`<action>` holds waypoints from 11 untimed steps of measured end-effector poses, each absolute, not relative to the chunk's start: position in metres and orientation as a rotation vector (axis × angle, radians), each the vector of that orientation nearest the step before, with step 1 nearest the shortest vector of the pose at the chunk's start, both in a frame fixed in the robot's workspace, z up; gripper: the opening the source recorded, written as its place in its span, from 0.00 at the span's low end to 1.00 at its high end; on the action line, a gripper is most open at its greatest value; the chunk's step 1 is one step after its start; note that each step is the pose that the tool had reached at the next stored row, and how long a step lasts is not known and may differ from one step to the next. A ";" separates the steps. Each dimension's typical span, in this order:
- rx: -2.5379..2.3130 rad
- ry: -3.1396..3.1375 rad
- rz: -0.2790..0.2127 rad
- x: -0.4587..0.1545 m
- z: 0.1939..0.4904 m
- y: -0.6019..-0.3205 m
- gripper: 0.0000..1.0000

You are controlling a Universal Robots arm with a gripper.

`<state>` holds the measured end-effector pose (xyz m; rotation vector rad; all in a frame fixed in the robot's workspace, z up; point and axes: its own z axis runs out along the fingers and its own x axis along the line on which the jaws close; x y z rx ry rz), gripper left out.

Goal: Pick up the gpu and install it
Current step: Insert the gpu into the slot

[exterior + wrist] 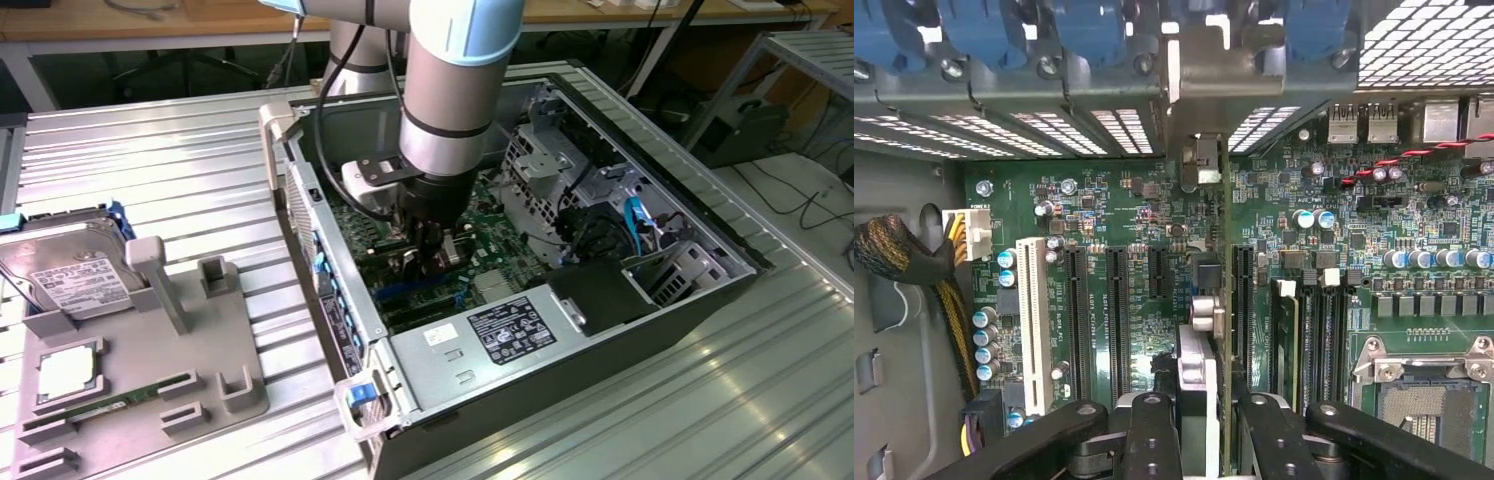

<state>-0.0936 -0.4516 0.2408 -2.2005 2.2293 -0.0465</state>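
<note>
**GPU in the case, mid-install**

The pick-up looks done to me; this is the install step. The gripper (1204, 402) is deep inside the open case (694, 215), clamped on the gpu (1196, 365), a finger on each side of the card. From the wrist view the card is edge-on over the motherboard (1124, 210), running toward the case's rear edge with its metal bracket (1202, 60) up by the slot covers. It sits just beside the long black slot (1242, 300), but I can't tell if the bottom edge is touching anything. My take: seating it calls for the card edge square over one slot, the bracket lined up with its rear opening, then a straight, even press.
</note>
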 end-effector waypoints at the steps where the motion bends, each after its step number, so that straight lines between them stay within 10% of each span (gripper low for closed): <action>1: -2.201 2.229 -0.046 -0.094 0.241 -0.452 0.28; 11: -2.200 2.230 -0.047 -0.094 0.241 -0.452 0.28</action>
